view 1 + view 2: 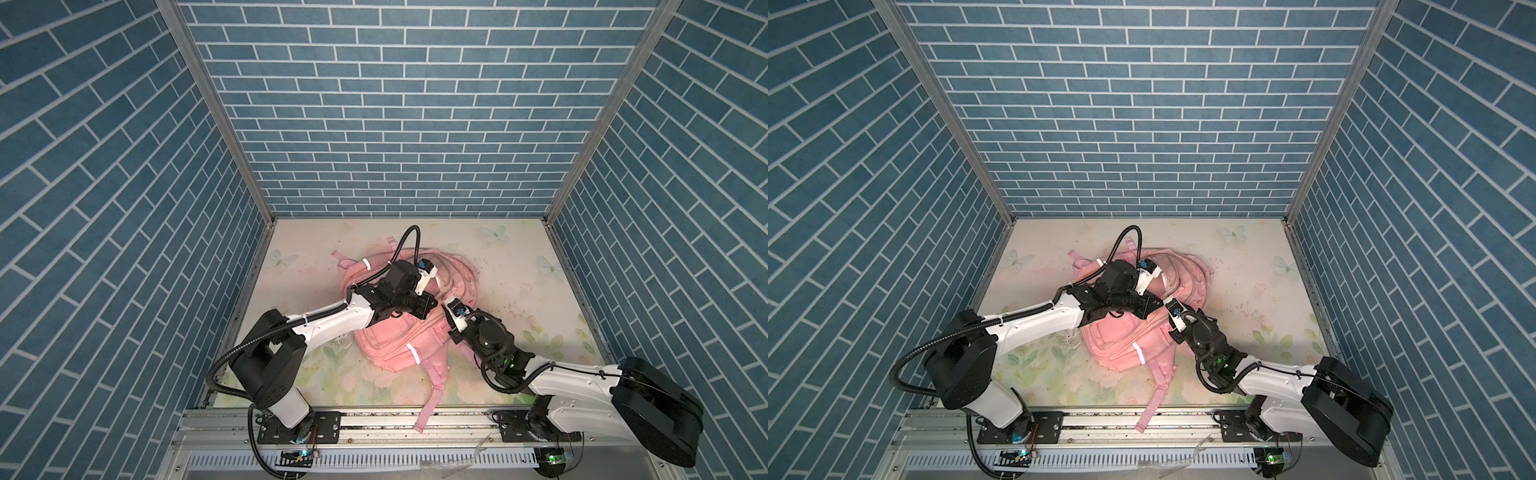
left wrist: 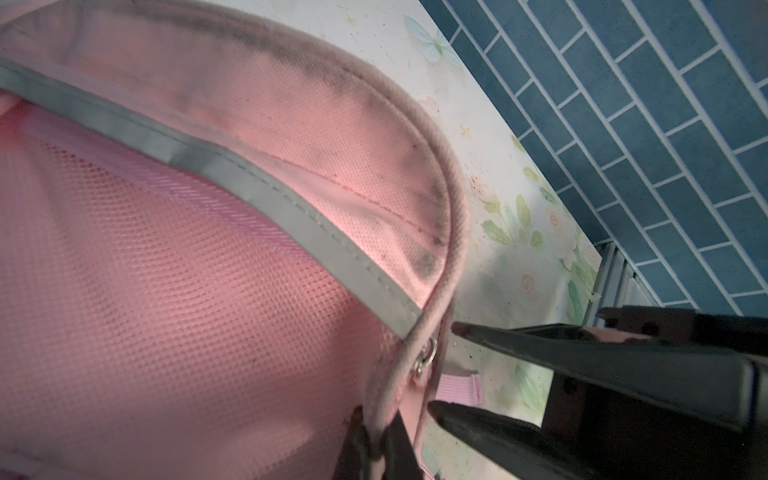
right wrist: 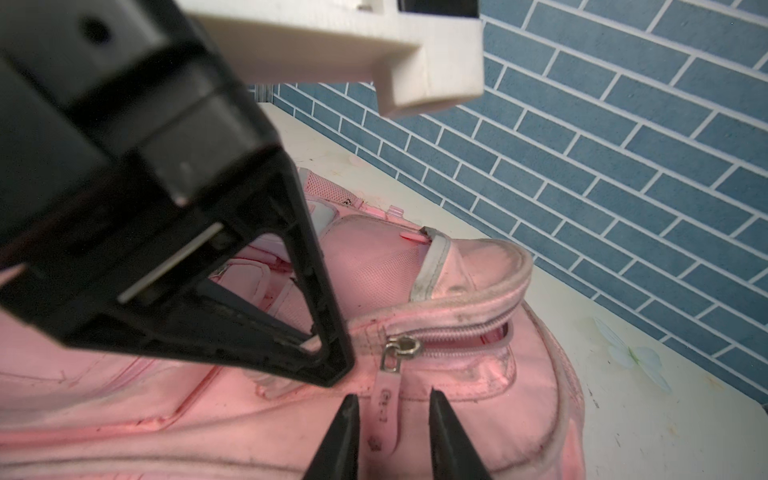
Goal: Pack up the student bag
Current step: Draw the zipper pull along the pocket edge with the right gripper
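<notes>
Where the floral-printed tabletop [image 1: 519, 291] shows in both top views, a large pink fabric backpack [image 1: 395, 345] is found lying near its middle. One pink strap [image 1: 432, 399] is trailed over the metal front rail [image 1: 374, 419].

Left claw [image 2: 376, 415]: clamped narrow on the backpack's piped pink edge [image 2: 453, 232], close to the end of a grey reflective strip [image 2: 291, 203].

Right claw [image 3: 392, 395]: held partly open, jaws set either side of a pink zipper pull tab [image 3: 386, 411], which is not gripped. A gap is noted along the pocket zipper [image 3: 457, 336].
</notes>
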